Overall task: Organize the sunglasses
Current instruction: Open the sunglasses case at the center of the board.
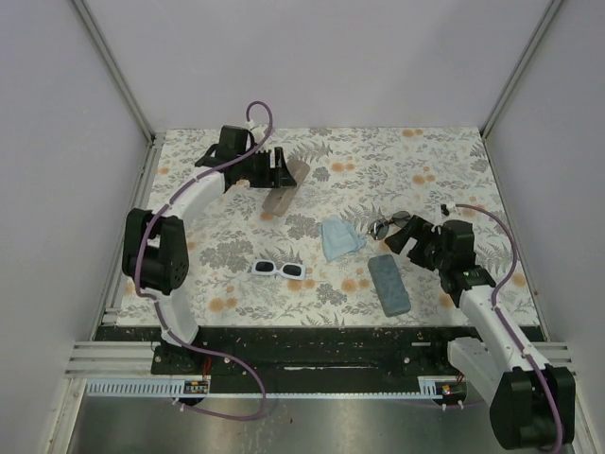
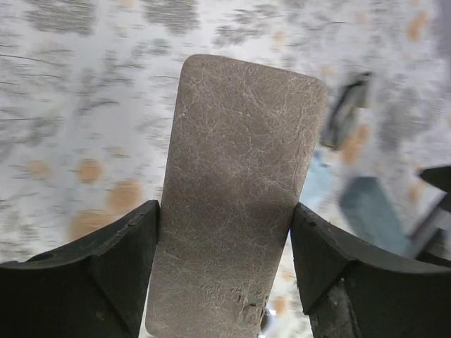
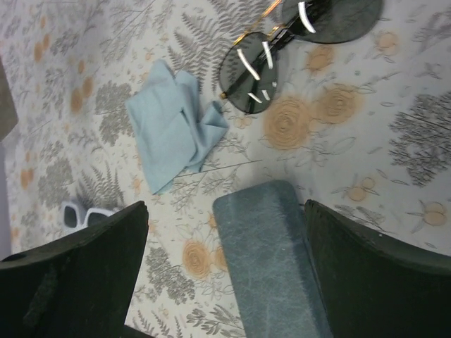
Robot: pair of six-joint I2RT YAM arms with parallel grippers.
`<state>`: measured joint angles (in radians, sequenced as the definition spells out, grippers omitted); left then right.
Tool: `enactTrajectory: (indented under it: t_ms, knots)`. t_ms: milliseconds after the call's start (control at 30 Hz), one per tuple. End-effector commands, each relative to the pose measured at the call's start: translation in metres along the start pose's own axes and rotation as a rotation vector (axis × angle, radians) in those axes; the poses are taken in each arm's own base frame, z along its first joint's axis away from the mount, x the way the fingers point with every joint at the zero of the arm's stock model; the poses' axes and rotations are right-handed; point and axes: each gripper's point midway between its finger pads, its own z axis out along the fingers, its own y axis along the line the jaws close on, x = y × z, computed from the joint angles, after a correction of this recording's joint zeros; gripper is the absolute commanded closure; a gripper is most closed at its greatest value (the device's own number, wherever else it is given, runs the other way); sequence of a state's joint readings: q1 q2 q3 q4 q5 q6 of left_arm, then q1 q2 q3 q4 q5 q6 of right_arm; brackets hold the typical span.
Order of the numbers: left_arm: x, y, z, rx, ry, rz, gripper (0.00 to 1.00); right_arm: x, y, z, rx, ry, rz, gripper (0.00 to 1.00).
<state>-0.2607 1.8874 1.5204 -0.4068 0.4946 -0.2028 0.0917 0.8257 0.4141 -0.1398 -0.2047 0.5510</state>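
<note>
We clamp the tan case (image 2: 239, 155) in our left gripper (image 2: 224, 236), back and left of the blue pouch (image 1: 340, 238). Our right gripper (image 3: 225, 218), right of the pouch, has its jaws wide apart. The white sunglasses (image 1: 279, 270) lie front-left of the pouch, and the wire sunglasses (image 1: 388, 225) lie just right of it.

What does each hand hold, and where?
Left hand grips the tan case by its long sides, near one end. Right hand holds nothing.

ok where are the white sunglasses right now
In the top view the white sunglasses lie near the front middle of the table, left of the blue-grey case and just near-left of the light-blue pouch.
</note>
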Motion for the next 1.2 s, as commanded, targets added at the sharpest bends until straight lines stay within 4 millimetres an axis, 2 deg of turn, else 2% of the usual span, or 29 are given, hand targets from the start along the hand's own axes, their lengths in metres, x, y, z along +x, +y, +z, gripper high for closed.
enactTrajectory:
  t_ms: [0, 67, 167, 267, 367, 467, 567, 633, 900, 1167]
  knots:
    - [-0.019, -0.086, -0.034, 0.322, -0.121, -0.122, 0.71, -0.023, 0.072, -0.006, -0.278, 0.068, -0.026, 0.01]
    - [-0.022, -0.114, -0.052, 0.436, -0.188, -0.144, 0.71, -0.028, 0.103, -0.012, -0.401, 0.114, -0.039, 0.00]
    - [-0.024, -0.145, -0.077, 0.602, -0.259, -0.207, 0.71, -0.032, 0.143, -0.023, -0.503, 0.138, -0.107, 0.01]
    - [-0.020, -0.168, -0.098, 0.720, -0.290, -0.238, 0.72, -0.034, 0.177, -0.034, -0.576, 0.147, -0.160, 0.01]
    - [-0.017, -0.188, -0.121, 0.811, -0.333, -0.272, 0.73, -0.038, 0.210, -0.051, -0.726, 0.162, -0.159, 0.01]
    - [-0.018, -0.206, -0.143, 0.915, -0.369, -0.301, 0.73, -0.038, 0.235, -0.065, -0.820, 0.169, -0.170, 0.01]
    - [-0.016, -0.219, -0.162, 1.008, -0.400, -0.306, 0.73, -0.037, 0.249, -0.066, -0.836, 0.185, -0.182, 0.01]
    - [-0.015, -0.225, -0.167, 1.032, -0.409, -0.304, 0.74, -0.034, 0.258, -0.067, -0.858, 0.203, -0.188, 0.00]
    - [-0.006, -0.244, -0.169, 1.048, -0.402, -0.284, 0.74, -0.034, 0.282, -0.078, -0.954, 0.219, -0.199, 0.00]
    - [-0.002, -0.247, -0.164, 1.028, -0.392, -0.278, 0.74, -0.031, 0.295, -0.088, -1.017, 0.228, -0.225, 0.01]
